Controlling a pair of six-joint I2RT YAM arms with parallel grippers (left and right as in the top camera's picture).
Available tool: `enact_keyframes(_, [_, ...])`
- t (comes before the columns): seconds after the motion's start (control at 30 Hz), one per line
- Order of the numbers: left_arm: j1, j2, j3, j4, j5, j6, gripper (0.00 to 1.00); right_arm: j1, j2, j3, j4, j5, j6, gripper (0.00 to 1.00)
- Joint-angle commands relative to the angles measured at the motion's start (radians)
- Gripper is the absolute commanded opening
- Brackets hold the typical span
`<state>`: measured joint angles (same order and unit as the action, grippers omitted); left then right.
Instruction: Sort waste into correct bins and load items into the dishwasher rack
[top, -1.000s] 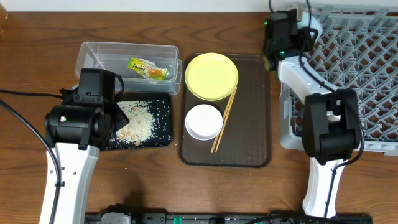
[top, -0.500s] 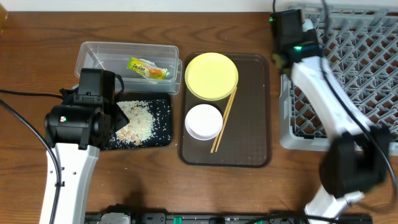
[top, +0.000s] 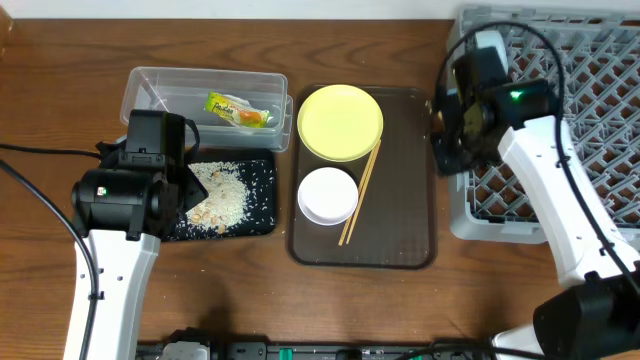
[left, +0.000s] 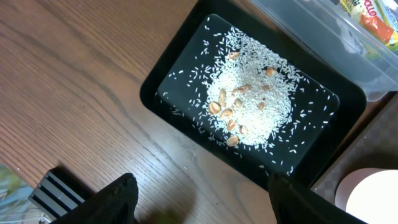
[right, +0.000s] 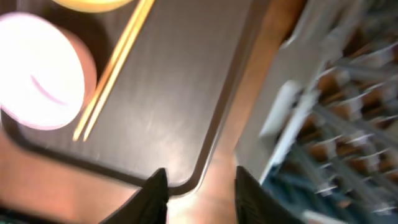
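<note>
The left gripper (left: 200, 202) hangs with jaws spread wide and empty above the black tray (left: 180, 74) holding the rice scraps (left: 252, 106). The right gripper (right: 200, 186), blurred, has its fingers apart with nothing between them over the brown serving tray (right: 186, 81) corner beside the dishwasher rack (right: 329, 118); the yellow plate (top: 340, 122), white bowl (top: 328, 195) and chopsticks (top: 360, 192) lie on that tray

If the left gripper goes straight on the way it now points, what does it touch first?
The left gripper would most likely meet the wooden table, just short of the near rim of the black tray. Only wood shows between its open fingers. Depth is unclear, so the rim could come first.
</note>
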<state>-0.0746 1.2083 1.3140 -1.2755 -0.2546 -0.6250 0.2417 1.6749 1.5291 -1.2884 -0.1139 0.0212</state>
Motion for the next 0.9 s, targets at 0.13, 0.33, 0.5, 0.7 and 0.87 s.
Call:
enact_keyframes(0.13, [0.004,0.0,0.005,-0.004,-0.019,-0.001,0.7,-0.006,0.009,-0.184,0.009,-0.044,0.008,0.11])
enact_keyframes(0.33, [0.004,0.0,0.005,-0.004,-0.019,-0.001,0.7,-0.008,0.009,-0.226,0.001,0.229,0.204,0.11])
enact_keyframes(0.5, [0.004,0.0,0.005,-0.005,-0.02,0.003,0.7,-0.008,0.009,-0.226,-0.002,0.271,0.237,0.12])
enact_keyframes(0.7, [0.004,0.0,0.005,-0.003,-0.02,0.002,0.7,-0.005,0.009,-0.226,0.004,0.155,0.149,0.1])
enact_keyframes(0.87, [0.004,0.0,0.005,-0.004,-0.02,0.002,0.7,-0.005,0.009,-0.226,0.01,0.039,0.074,0.04])
